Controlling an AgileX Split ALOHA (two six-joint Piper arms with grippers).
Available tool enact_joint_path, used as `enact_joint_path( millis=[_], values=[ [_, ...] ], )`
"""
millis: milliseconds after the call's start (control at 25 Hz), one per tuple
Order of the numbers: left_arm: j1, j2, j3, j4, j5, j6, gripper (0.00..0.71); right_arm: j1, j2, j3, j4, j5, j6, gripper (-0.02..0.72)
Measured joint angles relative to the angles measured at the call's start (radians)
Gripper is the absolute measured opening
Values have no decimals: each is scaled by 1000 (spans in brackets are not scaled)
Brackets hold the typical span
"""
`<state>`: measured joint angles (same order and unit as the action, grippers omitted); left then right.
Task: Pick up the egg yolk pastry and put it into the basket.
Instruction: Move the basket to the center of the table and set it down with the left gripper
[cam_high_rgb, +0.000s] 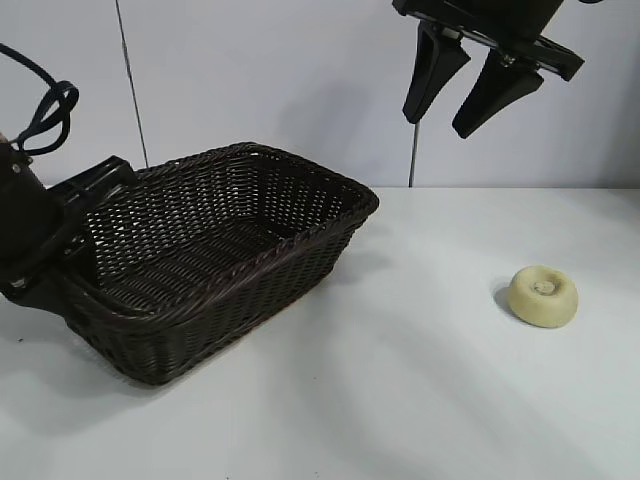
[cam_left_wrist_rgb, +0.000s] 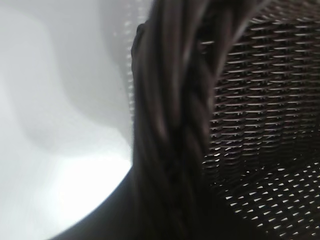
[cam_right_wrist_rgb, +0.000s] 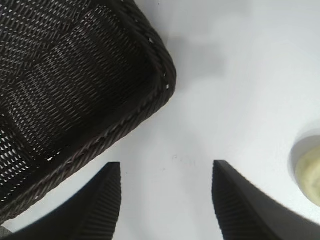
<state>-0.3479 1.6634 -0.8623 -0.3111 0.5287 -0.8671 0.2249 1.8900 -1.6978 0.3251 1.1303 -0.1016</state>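
The egg yolk pastry (cam_high_rgb: 544, 295), a small pale cream-yellow puck with a dimpled top, lies on the white table at the right. It shows at the edge of the right wrist view (cam_right_wrist_rgb: 311, 175). The dark woven basket (cam_high_rgb: 330, 225) stands at the left and holds nothing. My right gripper (cam_high_rgb: 436, 122) hangs open and empty, high above the table between basket and pastry; its wrist view (cam_right_wrist_rgb: 166, 165) shows bare table between the jaws. My left gripper (cam_high_rgb: 60, 260) sits at the basket's left end, closed round the braided rim (cam_left_wrist_rgb: 170, 100).
The white table (cam_high_rgb: 420, 400) runs across the front and right. A pale wall stands behind it. The basket's near corner (cam_right_wrist_rgb: 165, 75) lies close to the right gripper's line of view.
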Motion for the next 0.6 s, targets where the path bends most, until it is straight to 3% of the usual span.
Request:
enact_joint_path(
  millis=[400,600],
  values=[
    [99,0,0,-211,75,338,99,0,0,0,0,0,0,402],
    [110,0,-3,-235,101,432,99,0,0,0,0,0,0,402]
  ],
)
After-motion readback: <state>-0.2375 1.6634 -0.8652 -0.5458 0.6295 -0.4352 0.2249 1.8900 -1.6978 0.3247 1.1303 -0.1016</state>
